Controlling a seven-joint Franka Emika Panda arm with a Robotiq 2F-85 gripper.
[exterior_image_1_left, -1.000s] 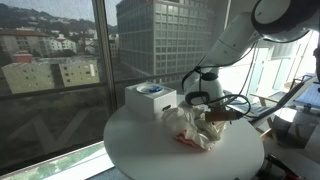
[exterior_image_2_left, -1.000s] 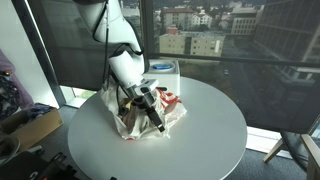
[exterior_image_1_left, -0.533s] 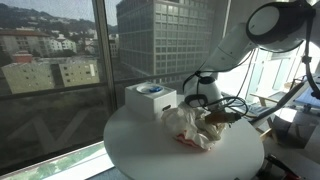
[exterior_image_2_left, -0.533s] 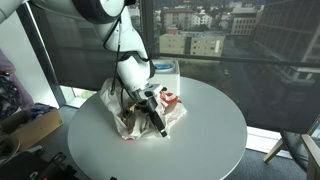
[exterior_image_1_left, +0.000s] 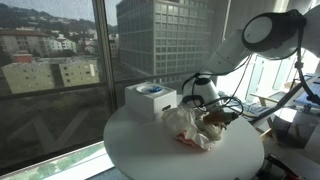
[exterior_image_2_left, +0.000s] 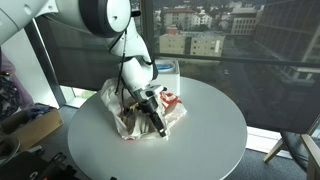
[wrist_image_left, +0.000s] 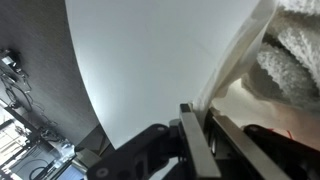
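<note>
The hand (exterior_image_2_left: 156, 118) is pinching, nearly closed, on an edge of the crumpled plastic bag (exterior_image_2_left: 122, 118), which is lying left of centre in the frame on the round worktop (exterior_image_2_left: 215, 130), in front of the white box (exterior_image_1_left: 150, 98). The grip looks made, but the bag is not yet lifting.

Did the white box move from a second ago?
No. The white box stays at the same spot on the round table, just beside the crumpled bag.
</note>
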